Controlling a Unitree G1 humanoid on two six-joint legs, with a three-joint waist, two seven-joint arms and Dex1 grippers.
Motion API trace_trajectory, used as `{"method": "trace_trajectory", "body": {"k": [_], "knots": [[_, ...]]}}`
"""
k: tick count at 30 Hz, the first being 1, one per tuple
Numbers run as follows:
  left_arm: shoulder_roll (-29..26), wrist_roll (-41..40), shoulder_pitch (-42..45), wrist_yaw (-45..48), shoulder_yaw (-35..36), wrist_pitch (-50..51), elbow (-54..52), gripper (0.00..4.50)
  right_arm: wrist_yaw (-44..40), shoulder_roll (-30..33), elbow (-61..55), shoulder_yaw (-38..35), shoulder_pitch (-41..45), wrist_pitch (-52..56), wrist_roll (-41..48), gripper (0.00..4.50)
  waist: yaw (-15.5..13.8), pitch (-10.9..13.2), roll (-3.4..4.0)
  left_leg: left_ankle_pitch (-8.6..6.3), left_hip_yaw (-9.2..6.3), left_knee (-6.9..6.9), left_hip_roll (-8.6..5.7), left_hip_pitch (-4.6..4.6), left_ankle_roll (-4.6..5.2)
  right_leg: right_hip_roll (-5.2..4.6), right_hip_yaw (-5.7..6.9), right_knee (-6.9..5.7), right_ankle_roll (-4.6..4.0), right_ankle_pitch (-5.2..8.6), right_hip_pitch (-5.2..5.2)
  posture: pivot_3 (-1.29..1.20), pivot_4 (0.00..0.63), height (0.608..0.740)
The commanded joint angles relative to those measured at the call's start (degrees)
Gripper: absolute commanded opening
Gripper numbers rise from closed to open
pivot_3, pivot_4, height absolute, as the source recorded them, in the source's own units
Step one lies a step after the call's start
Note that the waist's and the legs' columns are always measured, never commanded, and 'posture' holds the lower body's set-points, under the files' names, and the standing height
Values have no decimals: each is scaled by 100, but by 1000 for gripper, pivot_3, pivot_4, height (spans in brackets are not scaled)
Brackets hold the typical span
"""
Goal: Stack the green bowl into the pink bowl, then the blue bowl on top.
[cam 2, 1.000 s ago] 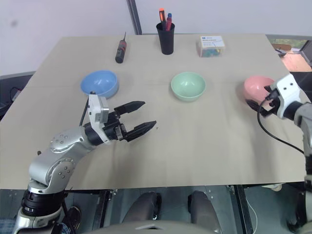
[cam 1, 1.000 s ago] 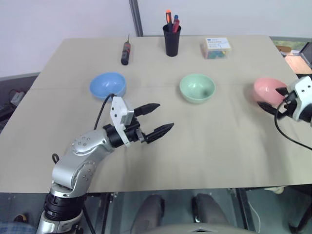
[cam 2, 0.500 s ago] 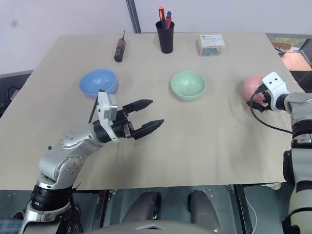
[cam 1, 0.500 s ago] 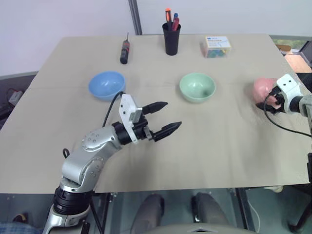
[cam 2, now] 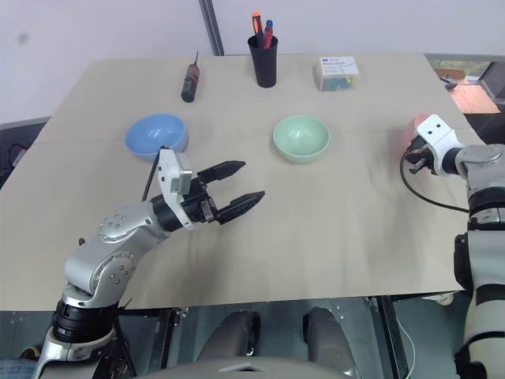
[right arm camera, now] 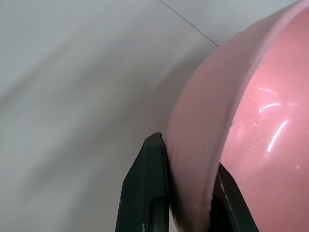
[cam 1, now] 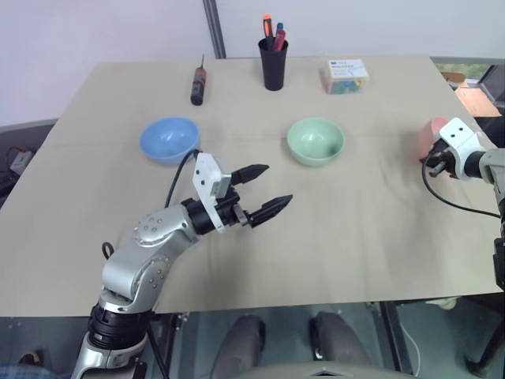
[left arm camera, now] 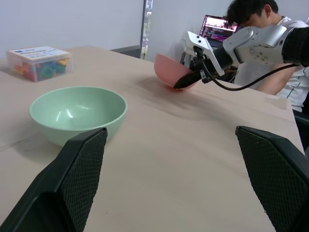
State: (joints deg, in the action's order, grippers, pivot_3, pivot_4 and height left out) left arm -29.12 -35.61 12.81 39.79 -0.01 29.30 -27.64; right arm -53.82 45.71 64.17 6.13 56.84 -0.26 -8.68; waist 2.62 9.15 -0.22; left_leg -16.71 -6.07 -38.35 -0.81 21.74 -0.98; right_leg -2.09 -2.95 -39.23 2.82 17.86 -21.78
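Beige tabletop (cam 1: 355, 237), pale wall behind; along the far edge stand a screwdriver (cam 1: 196, 85), a black pen cup (cam 1: 273, 63) and a small box of coloured pieces (cam 1: 344, 76).

Head views: the blue bowl (cam 1: 169, 140) sits at the left, the green bowl (cam 1: 315, 141) mid-table, well apart from each other and both untouched. The pink bowl (cam 1: 432, 134) is near the right edge, largely masked by the right gripper (cam 1: 436, 160). A second ago that gripper stood spread beside the bowl; it has since pushed in and clamped onto the near rim. The bowl now reads as tilted rather than flat, so a lift or drag appears to be starting. The left gripper (cam 1: 262, 189) hovers above the table in front of the blue bowl, fingers wide, empty, and has kept its station.

Left wrist view: behind its left finger is the green bowl (left arm camera: 78, 112), which is upright. Beyond it the pink bowl (left arm camera: 170, 71) is tipped on edge in the right gripper (left arm camera: 189, 80). A person sits at a laptop behind.

Right wrist view: one finger (right arm camera: 147, 188) lies outside the pink wall (right arm camera: 227, 125), the other inside, pinching the rim.

Assessment: stacking has not begun. Securing the pink bowl suggests it is being repositioned as the base; green goes in next.
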Motion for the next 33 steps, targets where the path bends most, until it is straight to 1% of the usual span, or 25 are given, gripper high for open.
{"method": "trace_trajectory", "body": {"k": [1,3,6,8,10,12,14,19,21,22,23,24,25,27,30,33], "knots": [[-72,10,-106,33,173,-130,-139,4500,-836,46,-1910,227,-370,-182,135,33,17,2,4,0,-1,0,2,0,0,0,-6,-6,0,0,-6,0,150,740],[-97,48,-190,57,205,-174,-117,4500,-1258,192,-3457,380,-1014,-7,233,33,-5,3,6,0,-3,2,2,4,0,0,-5,-15,0,0,-13,0,150,740],[-99,24,-295,47,234,-139,-99,4500,-1588,280,-5932,605,-2004,722,359,33,-50,4,8,0,-33,0,4,18,-1,-8,16,-11,0,1,-17,0,150,740],[-85,-28,-326,58,260,-107,-86,4500,-1717,263,-7175,793,-2432,1157,418,33,-96,4,9,0,-49,-6,-1,29,-1,-16,31,-10,0,1,-20,0,150,740],[-86,-29,-326,66,286,-97,-50,4500,-1718,68,-8244,1136,-2646,1620,360,33,-126,6,9,0,-49,-11,-1,29,-1,-19,30,-11,0,1,-19,0,150,740],[-107,-9,-326,96,289,-102,-26,4500,-1689,-42,-8793,1393,-2705,1873,214,33,-151,5,8,0,-52,-15,-9,20,-1,-19,32,-18,0,1,-10,0,150,740],[-120,-17,-327,109,310,-91,-11,4500,-1621,-137,-9048,1604,-2692,2042,32,33,-176,5,8,0,-53,-16,-5,18,-2,-16,32,-18,0,0,-9,0,150,740],[-139,-24,-310,131,318,-71,15,4500,-1327,-289,-9011,2053,-2351,1947,-715,33,-183,5,8,1,-54,-20,-12,18,-3,-11,36,-19,0,1,-9,0,150,740],[-145,-11,-314,140,322,-72,22,4500,-1211,-392,-8916,2136,-2271,1953,-897,845,-180,6,8,1,-56,-19,-11,18,-3,-10,38,-19,0,1,-10,0,150,740],[-147,-9,-315,142,325,-69,19,4500,-1184,-420,-8874,2162,-2248,1938,-965,1183,-179,5,8,2,-57,-18,-10,18,-4,-10,38,-19,-1,1,-10,0,150,740],[-144,-9,-315,147,328,-75,15,4500,-1184,-432,-8851,2178,-2238,1932,-1001,1717,-178,5,8,2,-57,-17,-10,17,-4,-10,39,-19,-1,1,-10,0,150,740],[-141,-14,-316,150,332,-77,12,4500,-1189,-438,-8840,2184,-2233,1928,-1020,1992,-178,5,8,2,-56,-17,-10,18,-4,-10,38,-18,-1,1,-10,0,150,740],[-139,-22,-315,153,337,-74,9,4500,-1208,-428,-8842,2175,-2234,1927,-1019,2403,-177,6,8,2,-56,-17,-10,18,-4,-11,38,-17,-1,1,-10,0,150,740],[-139,-34,-316,162,346,-73,16,4500,-1272,-398,-8893,2137,-2253,1973,-967,3369,-181,6,8,2,-56,-18,-11,19,-4,-12,39,-16,-1,1,-10,0,150,740],[-145,-13,-328,174,335,-83,18,4500,-1420,-340,-9054,2035,-2325,2173,-795,4436,-177,6,8,2,-56,-17,-11,19,-4,-12,39,-15,-1,1,-9,0,150,740],[-137,-17,-333,172,335,-84,9,4500,-1661,-310,-9327,1755,-2313,2696,-337,4436,-177,6,8,1,-57,-17,-10,20,-3,-13,39,-16,-1,1,-9,0,150,740]]}}
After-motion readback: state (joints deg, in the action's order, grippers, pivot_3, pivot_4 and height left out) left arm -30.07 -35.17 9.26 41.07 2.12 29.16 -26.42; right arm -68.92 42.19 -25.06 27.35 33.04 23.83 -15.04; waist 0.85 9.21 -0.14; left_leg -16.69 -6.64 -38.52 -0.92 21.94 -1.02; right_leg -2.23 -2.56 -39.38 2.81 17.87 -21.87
